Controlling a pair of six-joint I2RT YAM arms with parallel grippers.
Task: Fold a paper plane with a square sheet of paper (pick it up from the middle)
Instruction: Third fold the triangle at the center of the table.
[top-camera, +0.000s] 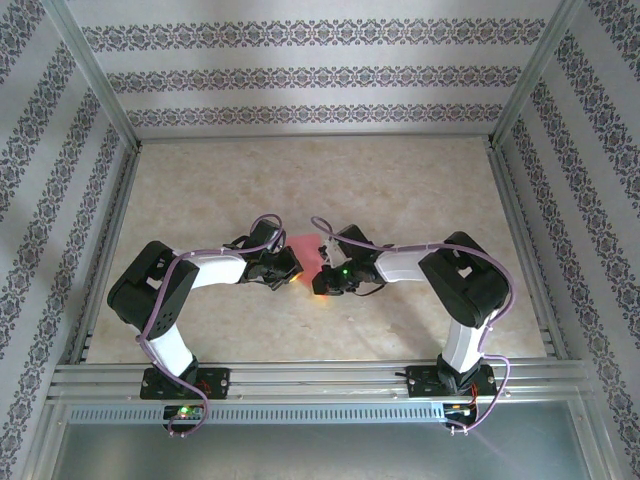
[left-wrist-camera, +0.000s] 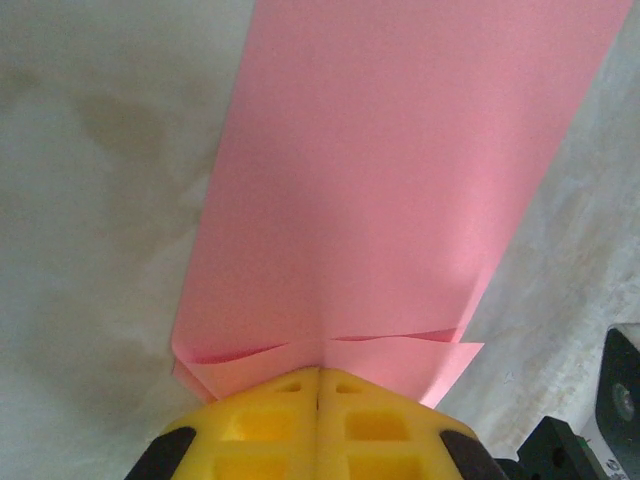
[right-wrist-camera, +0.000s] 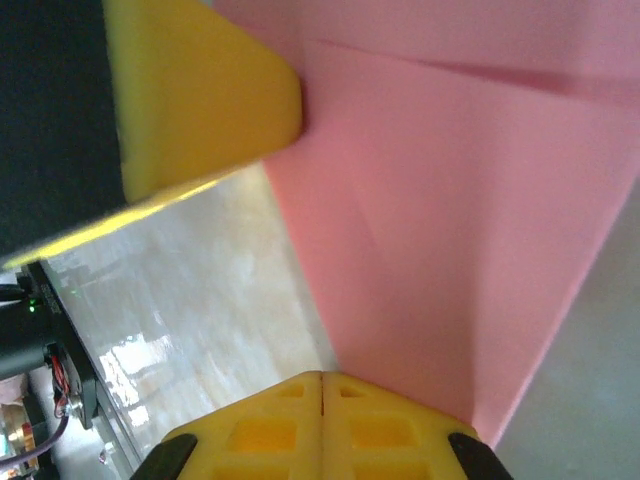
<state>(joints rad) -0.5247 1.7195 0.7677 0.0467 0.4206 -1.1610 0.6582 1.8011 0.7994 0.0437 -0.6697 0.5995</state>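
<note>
At table (top-camera: 400, 190) centre, partly folded pink-red paper (top-camera: 305, 250), left gripper (left-wrist-camera: 319, 372) jaws closed pinching one edge, right gripper (right-wrist-camera: 321, 378) jaws closed pinching another.

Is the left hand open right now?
No, the left hand has its yellow fingers pressed together, pinching the edge of the pink paper.

Table (top-camera: 400, 190): beige marbled top with a slight sheen. Metal rails (top-camera: 300, 372) ran along its left, right and near edges. In my left wrist view I noted a darker blotchy stain (left-wrist-camera: 110, 120) on the surface.

One item sat near mid-table, toward the near half: the square sheet of paper (top-camera: 305, 252), pink-red, with folds in it. I could not tell whether it lay flat on the top or was raised off it.

My left arm base (top-camera: 185, 383) and right arm base (top-camera: 452, 380) sat on the near rail, well apart.
</note>
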